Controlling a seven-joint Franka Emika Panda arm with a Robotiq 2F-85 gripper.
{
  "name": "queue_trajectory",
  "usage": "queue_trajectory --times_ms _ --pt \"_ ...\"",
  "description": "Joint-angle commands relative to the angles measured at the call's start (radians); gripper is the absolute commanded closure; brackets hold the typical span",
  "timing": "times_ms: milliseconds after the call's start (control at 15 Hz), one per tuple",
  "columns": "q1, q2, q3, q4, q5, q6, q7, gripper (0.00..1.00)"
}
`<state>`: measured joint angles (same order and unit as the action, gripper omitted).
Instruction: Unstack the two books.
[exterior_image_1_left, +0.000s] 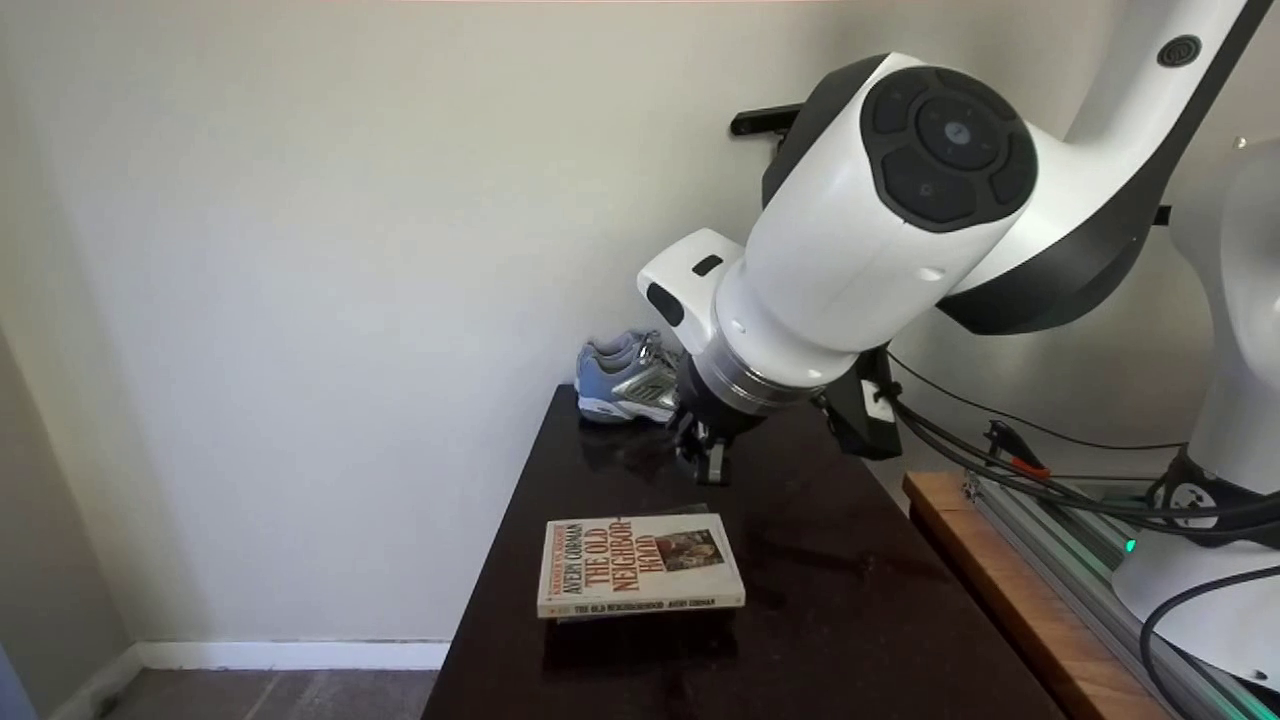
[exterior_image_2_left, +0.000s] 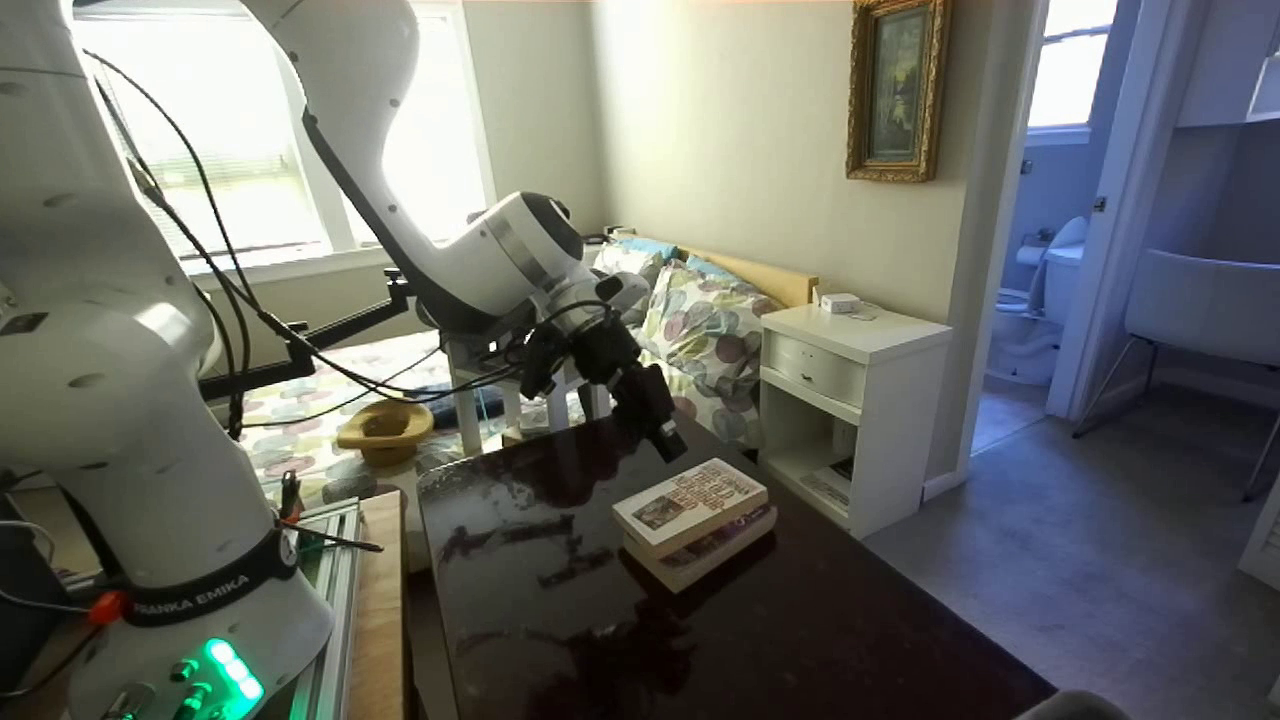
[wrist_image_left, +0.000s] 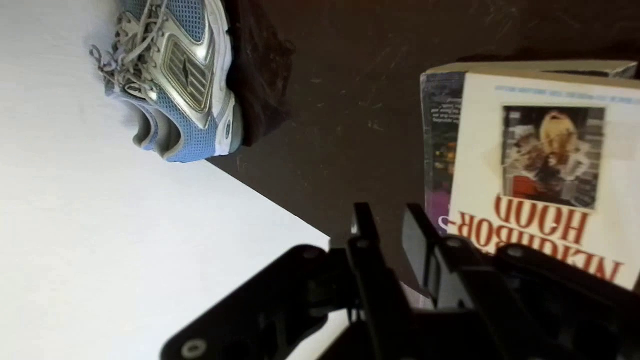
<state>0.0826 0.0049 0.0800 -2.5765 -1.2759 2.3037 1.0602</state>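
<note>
The beige book with reddish lettering (exterior_image_1_left: 640, 565) lies flat on top of the darker book on the dark table. The beige book also shows in an exterior view (exterior_image_2_left: 690, 503) and at the right of the wrist view (wrist_image_left: 542, 165). The darker book (exterior_image_2_left: 722, 545) sticks out from under it; a dark and purple strip of its cover (wrist_image_left: 441, 160) shows in the wrist view. Most of its cover is hidden. My gripper (exterior_image_1_left: 712, 472) is above the table, beside and higher than the stack. In the wrist view its fingers (wrist_image_left: 387, 217) are apart with nothing between them.
Grey-blue sneakers (exterior_image_1_left: 628, 378) stand at the far end of the dark table (exterior_image_1_left: 840, 620) by the wall; they also show in the wrist view (wrist_image_left: 185, 85). A white nightstand (exterior_image_2_left: 855, 340) stands beyond the table's edge. A wooden bench (exterior_image_1_left: 1040, 590) carries the arm's base.
</note>
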Motion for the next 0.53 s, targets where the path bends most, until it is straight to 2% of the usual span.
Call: queue_trajectory --times_ms 0,67,133,200,467 --pt "0.004 -0.035 0.005 -0.027 0.024 -0.018 0.02 0.94" --pt "0.004 -0.035 0.005 -0.028 0.027 -0.013 0.023 0.94" --pt "0.005 -0.033 0.007 -0.025 0.032 0.002 0.024 0.53" --pt "0.008 -0.027 0.009 -0.022 0.036 0.015 0.021 0.51" --pt "0.023 0.004 0.027 0.001 0.085 0.089 0.011 0.24"
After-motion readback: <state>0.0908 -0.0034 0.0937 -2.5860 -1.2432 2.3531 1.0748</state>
